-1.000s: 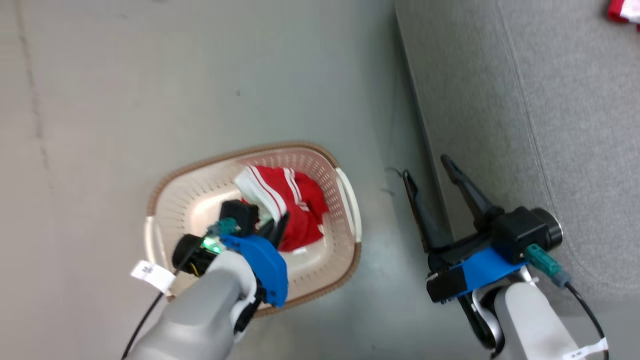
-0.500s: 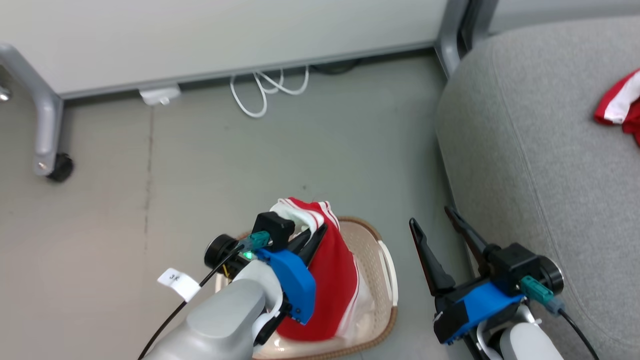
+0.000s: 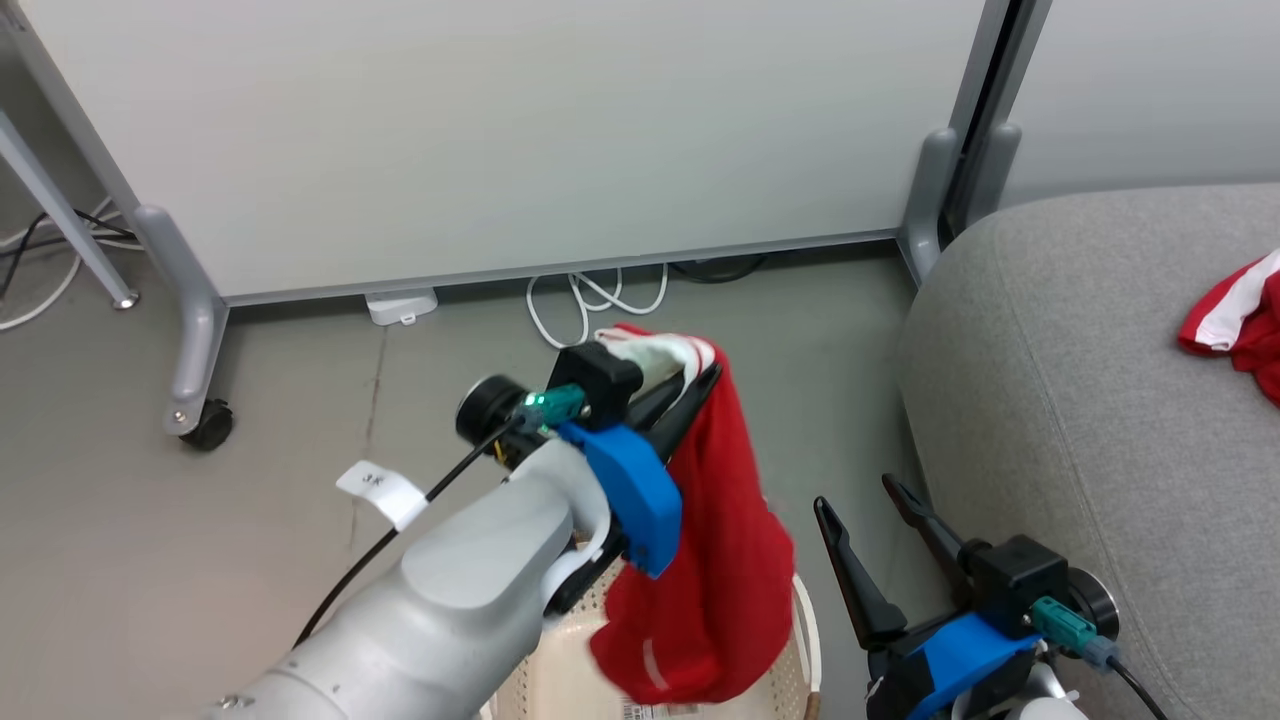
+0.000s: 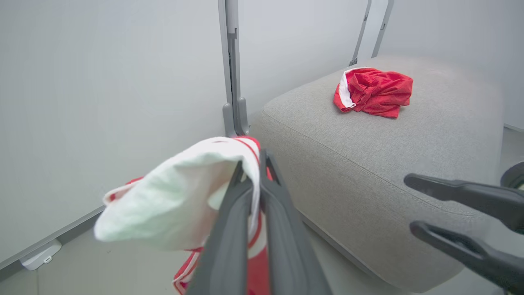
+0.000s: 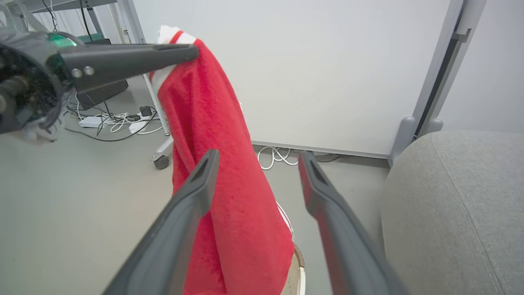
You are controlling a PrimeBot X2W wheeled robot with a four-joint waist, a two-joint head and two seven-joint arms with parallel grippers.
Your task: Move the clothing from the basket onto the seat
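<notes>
My left gripper (image 3: 697, 385) is shut on the white-striped edge of a red garment (image 3: 720, 560), which hangs in the air above the cream basket (image 3: 805, 640). The same garment (image 4: 180, 196) is pinched between the left gripper (image 4: 251, 164) in the left wrist view, and it droops as a long red drape (image 5: 221, 172) in the right wrist view. A second red garment (image 4: 374, 92) lies crumpled on the grey seat (image 4: 368, 164), at the right edge (image 3: 1240, 330) of the head view. My right gripper (image 3: 855, 500) stands open beside the seat (image 3: 1080, 400), nothing between its fingers (image 5: 258, 157).
A white partition panel (image 3: 500, 130) on grey legs with a castor (image 3: 205, 425) stands behind. White cables (image 3: 590, 300) and a small white box (image 3: 400, 305) lie at its foot. Grey floor (image 3: 150, 550) spreads to the left.
The left gripper has lifted the red garment up out of the basket. The head camera has tilted up, so the basket sank to the bottom edge and the partition came into view.
</notes>
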